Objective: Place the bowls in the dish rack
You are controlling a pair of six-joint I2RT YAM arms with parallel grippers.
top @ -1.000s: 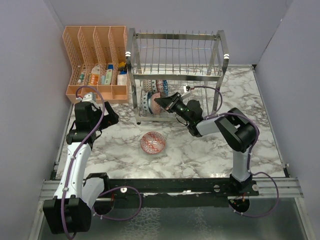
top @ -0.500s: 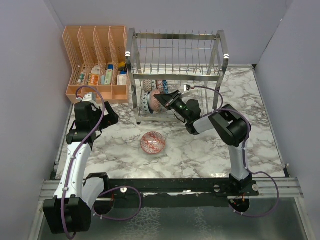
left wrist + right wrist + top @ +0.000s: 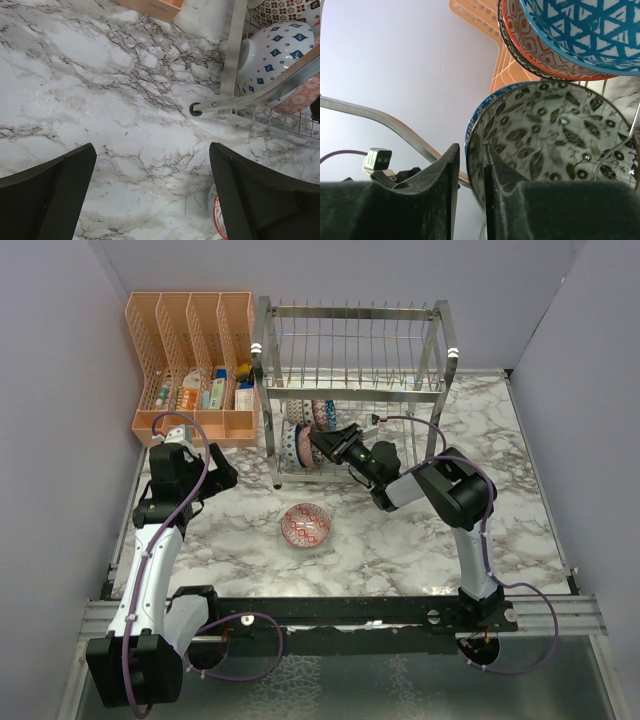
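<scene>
My right gripper point(image 3: 325, 446) reaches into the lower tier of the chrome dish rack point(image 3: 447, 350). In the right wrist view the gripper point(image 3: 470, 156) is slightly open around the rim of a bowl point(image 3: 555, 130) with a grey leaf-patterned inside and a blue rim. A reddish bowl point(image 3: 530, 40) and a blue triangle-patterned bowl point(image 3: 590, 30) stand just beyond it. Bowls point(image 3: 298, 436) stand on edge at the left of the lower tier. A reddish-pink bowl point(image 3: 306, 525) lies on the marble table. My left gripper point(image 3: 222, 478) is open and empty, left of the rack; its view point(image 3: 152, 150) shows bare marble between the fingers.
An orange mesh organiser point(image 3: 190, 360) with small packets stands left of the rack. The rack's front-left post point(image 3: 235, 50) and its foot point(image 3: 195, 109) are close to my left gripper. Racked bowls point(image 3: 280, 50) show behind the post. Grey walls enclose the table.
My right arm has reached further left into the rack's lower tier and let go of the bowl. The left arm and the bowl on the table have not moved.
</scene>
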